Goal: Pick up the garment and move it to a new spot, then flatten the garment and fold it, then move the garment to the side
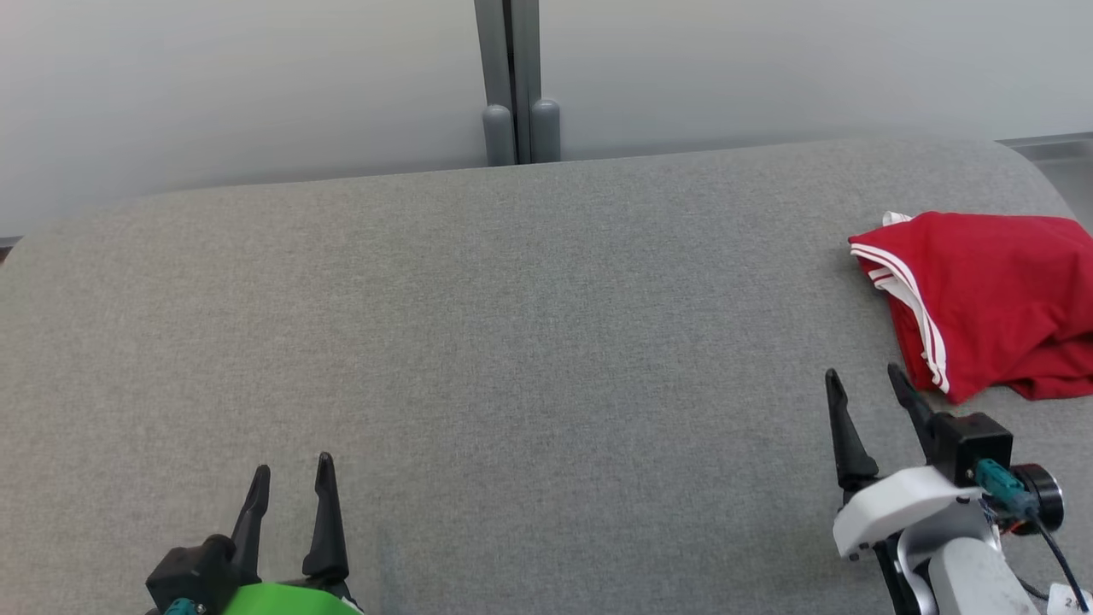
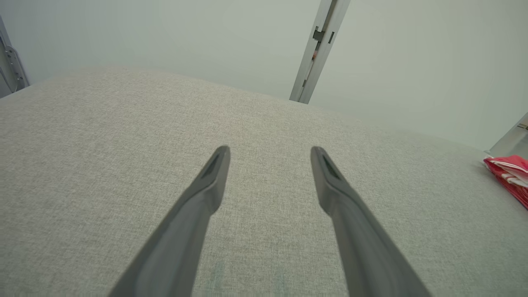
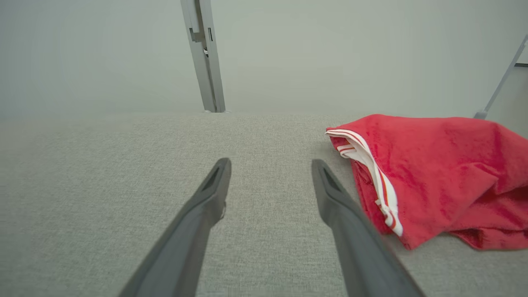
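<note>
nearest me the left gripper (image 1: 292,465) and the right gripper (image 1: 863,371) hang low over the grey woven-cloth table (image 1: 512,342), long dark fingers (image 1: 327,512) spread wide with nothing between them. just beyond the right one, at the table's right edge, lies the red knit garment with white striped trim (image 1: 990,290), loosely doubled over itself, which fits a heap waiting to be fetched or a fold already set aside. the small white tag (image 1: 1072,598) on the right arm is too blurred to read.
</note>
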Available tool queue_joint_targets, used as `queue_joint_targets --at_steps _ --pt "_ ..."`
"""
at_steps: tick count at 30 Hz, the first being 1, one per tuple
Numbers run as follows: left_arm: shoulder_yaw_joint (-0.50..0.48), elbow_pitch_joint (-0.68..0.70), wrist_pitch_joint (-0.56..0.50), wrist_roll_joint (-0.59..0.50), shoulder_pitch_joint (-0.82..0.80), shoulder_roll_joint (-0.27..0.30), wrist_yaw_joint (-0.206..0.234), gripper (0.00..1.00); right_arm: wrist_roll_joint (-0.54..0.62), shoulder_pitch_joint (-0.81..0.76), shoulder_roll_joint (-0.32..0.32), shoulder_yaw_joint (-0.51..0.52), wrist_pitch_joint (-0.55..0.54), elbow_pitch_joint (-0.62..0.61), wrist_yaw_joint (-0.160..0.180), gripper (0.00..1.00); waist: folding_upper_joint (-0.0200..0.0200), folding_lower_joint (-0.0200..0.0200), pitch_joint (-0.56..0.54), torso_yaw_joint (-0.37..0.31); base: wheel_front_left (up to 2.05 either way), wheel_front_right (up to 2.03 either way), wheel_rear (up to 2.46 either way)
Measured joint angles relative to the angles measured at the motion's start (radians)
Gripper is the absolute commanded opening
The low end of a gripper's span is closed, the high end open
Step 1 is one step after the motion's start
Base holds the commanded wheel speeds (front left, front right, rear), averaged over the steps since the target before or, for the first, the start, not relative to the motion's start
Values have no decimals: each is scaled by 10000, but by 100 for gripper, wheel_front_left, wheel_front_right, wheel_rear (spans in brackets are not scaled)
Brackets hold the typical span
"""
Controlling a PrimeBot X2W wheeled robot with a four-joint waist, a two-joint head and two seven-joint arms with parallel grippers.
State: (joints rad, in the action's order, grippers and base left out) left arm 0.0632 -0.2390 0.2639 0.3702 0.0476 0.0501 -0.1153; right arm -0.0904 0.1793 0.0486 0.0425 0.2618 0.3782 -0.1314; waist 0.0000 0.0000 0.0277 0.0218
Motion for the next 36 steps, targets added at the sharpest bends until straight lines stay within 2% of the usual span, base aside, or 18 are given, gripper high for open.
queue_joint_targets --at_steps 7,24,25,31,36 --pt "109 36 0 0 149 0 42 100 -336 -631 2 -81 0 -259 0 100 0 0 -20 0 0 0 0" --pt "173 228 0 4 146 -2 86 100 -598 -692 2 -215 0 -568 0 100 0 0 -24 3 0 0 0" --pt "173 215 2 0 143 -4 88 0 -598 -689 -12 -219 -2 -560 0 0 0 0 -22 8 0 0 0" --pt "211 -257 -69 117 251 -46 90 0 -725 -964 -113 -205 -127 -117 0 0 0 0 -24 7 0 0 0" --pt "119 -259 -288 976 243 -44 88 0 -1718 -965 -111 -130 -407 -128 0 0 0 0 -34 -3 0 0 0"
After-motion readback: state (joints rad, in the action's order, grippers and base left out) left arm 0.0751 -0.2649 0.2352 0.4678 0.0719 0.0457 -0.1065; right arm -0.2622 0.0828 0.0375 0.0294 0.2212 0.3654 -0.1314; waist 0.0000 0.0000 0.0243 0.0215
